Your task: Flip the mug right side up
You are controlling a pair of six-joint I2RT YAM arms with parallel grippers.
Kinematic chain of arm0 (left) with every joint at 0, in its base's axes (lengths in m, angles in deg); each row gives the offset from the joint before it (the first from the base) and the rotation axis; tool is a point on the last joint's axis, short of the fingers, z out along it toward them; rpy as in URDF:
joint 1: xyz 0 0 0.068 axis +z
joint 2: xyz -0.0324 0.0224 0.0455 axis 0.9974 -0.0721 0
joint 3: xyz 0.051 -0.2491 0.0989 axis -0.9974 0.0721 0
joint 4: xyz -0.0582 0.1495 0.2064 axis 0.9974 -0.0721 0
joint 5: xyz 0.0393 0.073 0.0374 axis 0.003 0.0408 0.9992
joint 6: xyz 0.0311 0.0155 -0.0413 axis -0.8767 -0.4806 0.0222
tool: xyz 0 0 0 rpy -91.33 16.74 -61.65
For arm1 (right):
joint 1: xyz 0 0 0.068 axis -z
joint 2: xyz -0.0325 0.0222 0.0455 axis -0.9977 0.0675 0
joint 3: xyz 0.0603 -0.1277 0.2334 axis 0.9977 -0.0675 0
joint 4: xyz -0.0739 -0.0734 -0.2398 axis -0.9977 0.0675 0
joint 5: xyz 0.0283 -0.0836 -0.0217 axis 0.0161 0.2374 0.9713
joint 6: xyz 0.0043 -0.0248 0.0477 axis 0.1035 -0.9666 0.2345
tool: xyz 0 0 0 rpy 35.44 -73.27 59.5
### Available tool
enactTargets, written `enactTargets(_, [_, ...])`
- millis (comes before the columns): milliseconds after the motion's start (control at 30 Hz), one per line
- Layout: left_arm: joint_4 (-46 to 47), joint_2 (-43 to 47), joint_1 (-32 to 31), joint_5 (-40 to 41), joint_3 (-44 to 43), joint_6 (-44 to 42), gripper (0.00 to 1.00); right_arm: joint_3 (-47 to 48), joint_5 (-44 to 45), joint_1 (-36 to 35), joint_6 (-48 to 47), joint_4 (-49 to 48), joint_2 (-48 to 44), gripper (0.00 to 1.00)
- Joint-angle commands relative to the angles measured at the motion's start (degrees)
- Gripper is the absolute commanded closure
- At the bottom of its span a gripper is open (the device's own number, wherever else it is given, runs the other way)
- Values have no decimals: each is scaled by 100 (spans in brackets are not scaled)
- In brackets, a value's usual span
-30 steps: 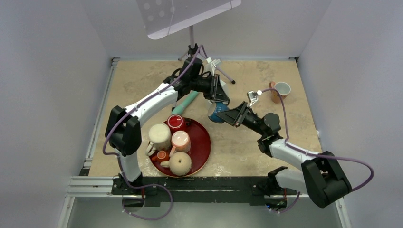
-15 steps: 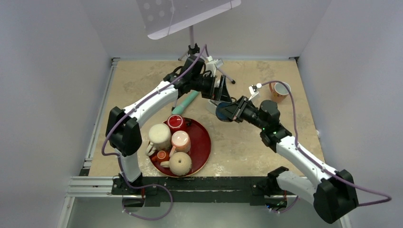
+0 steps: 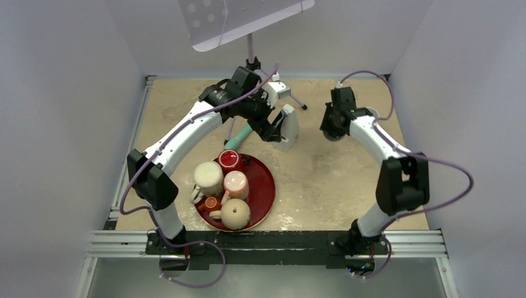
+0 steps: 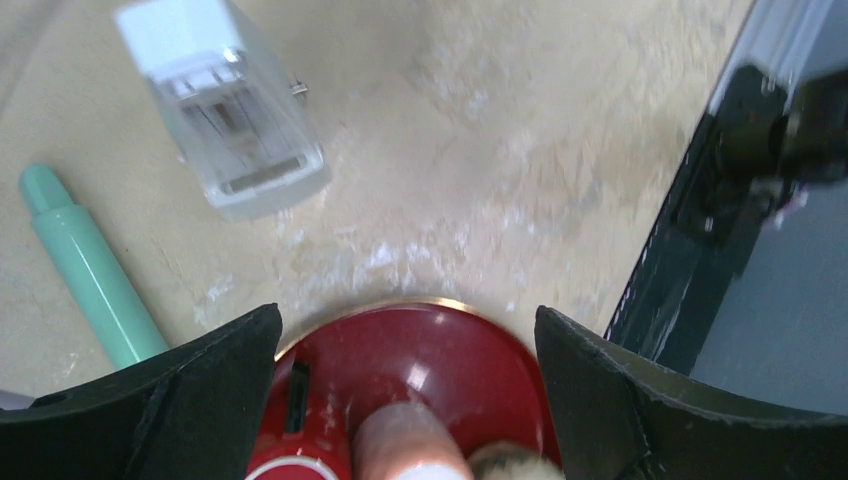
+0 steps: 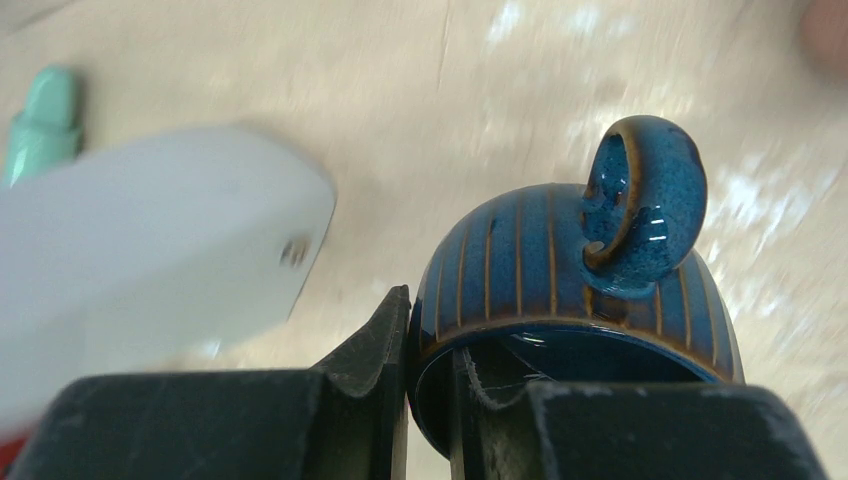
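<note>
I have the right gripper clamped on the blue mug's rim, at the table's far right. The step in hand is the turn, so next I'd roll the wrist until its mouth faces up. The left gripper hangs with jaws apart.

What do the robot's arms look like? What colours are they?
The left arm and right arm are white tubes with chunky black joints. A purple cable loops along each. Their fingers are black wedges.
</note>
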Motion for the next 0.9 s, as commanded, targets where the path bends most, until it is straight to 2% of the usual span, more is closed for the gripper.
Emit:
enactTargets(0, [-1622,409,-60,-715,23,-2002,0,1179,1070,73,-925,404,791,100])
enactTargets(100, [-2514,500,-133,-701,149,-3124,4,1586,928,221,-1090,432,1201,100])
enactTargets(267, [-2522,887,-359,183,1006,-3999,12,1960,183,512,-1313,224,1823,100])
enactTargets(500, [-1905,962,-480,934,1608,-3945,13,2454,-130,767,-1487,290,2708,100])
enactTargets(700, [-1807,602,-376,1395,1652,-4511,12,2833,-286,793,-1655,326,2992,100])
enactTargets(867, [-1708,294,-188,1507,1560,-4466,8,3093,-331,793,-1753,518,3012,60])
